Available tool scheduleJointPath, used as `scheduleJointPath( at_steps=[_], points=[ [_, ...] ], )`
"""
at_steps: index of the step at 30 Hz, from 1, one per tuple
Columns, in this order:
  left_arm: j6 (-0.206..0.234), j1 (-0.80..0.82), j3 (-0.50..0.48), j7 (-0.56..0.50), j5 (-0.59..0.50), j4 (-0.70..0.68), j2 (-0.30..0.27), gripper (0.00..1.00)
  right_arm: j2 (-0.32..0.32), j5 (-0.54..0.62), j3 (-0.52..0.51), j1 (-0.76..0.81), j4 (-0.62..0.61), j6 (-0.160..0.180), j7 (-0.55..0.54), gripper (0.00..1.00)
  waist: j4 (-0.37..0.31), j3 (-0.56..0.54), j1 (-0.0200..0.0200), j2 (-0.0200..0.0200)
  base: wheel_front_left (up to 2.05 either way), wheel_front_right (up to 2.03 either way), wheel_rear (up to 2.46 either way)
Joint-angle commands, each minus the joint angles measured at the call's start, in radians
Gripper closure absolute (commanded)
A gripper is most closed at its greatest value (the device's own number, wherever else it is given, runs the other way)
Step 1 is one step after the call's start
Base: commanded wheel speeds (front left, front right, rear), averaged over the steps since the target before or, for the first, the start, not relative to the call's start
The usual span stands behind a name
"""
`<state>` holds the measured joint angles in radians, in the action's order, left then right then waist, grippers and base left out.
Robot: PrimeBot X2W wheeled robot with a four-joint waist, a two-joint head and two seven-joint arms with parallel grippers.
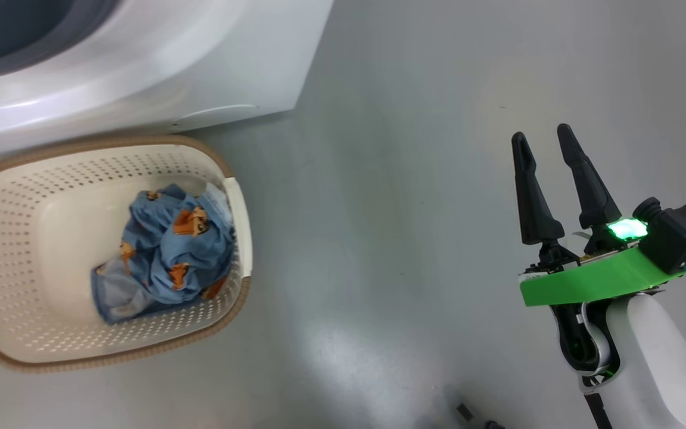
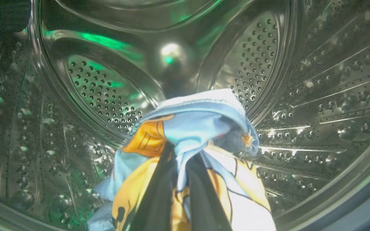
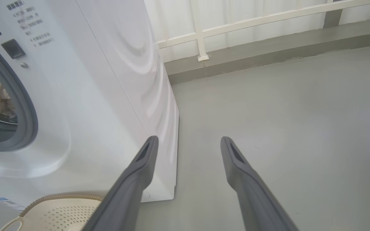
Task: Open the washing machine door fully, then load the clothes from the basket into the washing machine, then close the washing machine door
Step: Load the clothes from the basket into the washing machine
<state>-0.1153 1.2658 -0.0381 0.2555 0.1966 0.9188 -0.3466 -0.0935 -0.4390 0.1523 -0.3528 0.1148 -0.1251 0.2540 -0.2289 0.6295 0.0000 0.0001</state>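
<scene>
The left gripper (image 2: 181,152) is clamping a blue garment (image 2: 198,118), apparently hanging free inside the drum (image 2: 101,86), while the right gripper (image 1: 540,134) is hovering spread.

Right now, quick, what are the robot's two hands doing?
Left gripper: shut on a blue garment inside the drum.
Right gripper: open, holding nothing.

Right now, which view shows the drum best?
The left wrist view: it looks straight into the drum, so the perforated steel wall and back are plain behind the garment. The right wrist view gives a sliver of its rim inside the grey seal; the head view catches the seal's edge.
</scene>
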Motion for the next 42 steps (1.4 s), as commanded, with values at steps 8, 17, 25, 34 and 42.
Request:
scheduleJointPath(
  at_steps=[8, 17, 25, 34, 42],
  points=[
    [0.046, 0.038, -0.042, 0.006, -0.053, -0.109, -0.089, 0.0, 0.008, -0.008, 0.015, 0.0, -0.026, -0.006, 0.008, 0.0, -0.064, 0.044, 0.0, -0.0001, 0.0, 0.0, 0.0],
    [0.051, 0.006, -0.078, 0.006, -0.065, -0.125, -0.083, 0.0, 0.011, -0.003, 0.012, -0.002, -0.025, -0.006, 0.008, 0.0, -0.062, 0.042, 0.0, -0.0001, 0.0, 0.0, 0.0],
    [0.04, -0.023, -0.09, 0.006, -0.082, -0.128, -0.076, 0.0, 0.005, -0.002, 0.015, -0.005, -0.024, -0.006, 0.008, 0.0, -0.05, 0.025, 0.0, -0.0001, 0.0, 0.0, 0.0],
    [0.028, -0.091, -0.101, 0.006, -0.094, -0.151, -0.06, 0.0, -0.013, 0.002, 0.01, -0.003, -0.025, -0.006, 0.008, 0.0, -0.04, -0.002, 0.0, -0.0001, 0.0, 0.0, 0.0],
    [0.012, -0.206, -0.135, 0.006, -0.081, -0.215, -0.021, 0.0, -0.035, 0.007, 0.007, 0.011, -0.021, -0.006, 0.008, 0.0, -0.019, -0.051, 0.0, -0.0001, 0.0, 0.0, 0.0]
  ],
)
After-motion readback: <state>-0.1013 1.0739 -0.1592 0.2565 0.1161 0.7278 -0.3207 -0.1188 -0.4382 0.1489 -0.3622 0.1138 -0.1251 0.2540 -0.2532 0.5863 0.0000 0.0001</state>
